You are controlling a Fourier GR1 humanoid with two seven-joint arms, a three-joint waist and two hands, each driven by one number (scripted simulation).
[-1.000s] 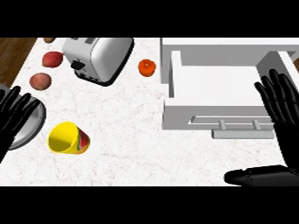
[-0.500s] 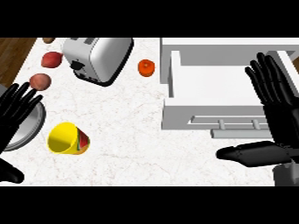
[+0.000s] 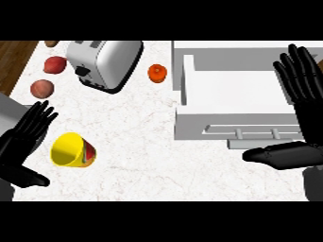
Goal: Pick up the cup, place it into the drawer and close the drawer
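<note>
Cup [image 3: 72, 150], yellow and standing upright on the white counter [image 3: 143, 142], sits just beside the left hand [image 3: 19, 142], whose fingers are straight and spread and hold nothing. The right hand [image 3: 310, 108] is likewise flat and empty over the front right of the open white drawer [image 3: 227, 90], so the task looks to be at the approach to the pick-up. The next move calls for the left hand to close round the cup, then lift it well across to the drawer.
</note>
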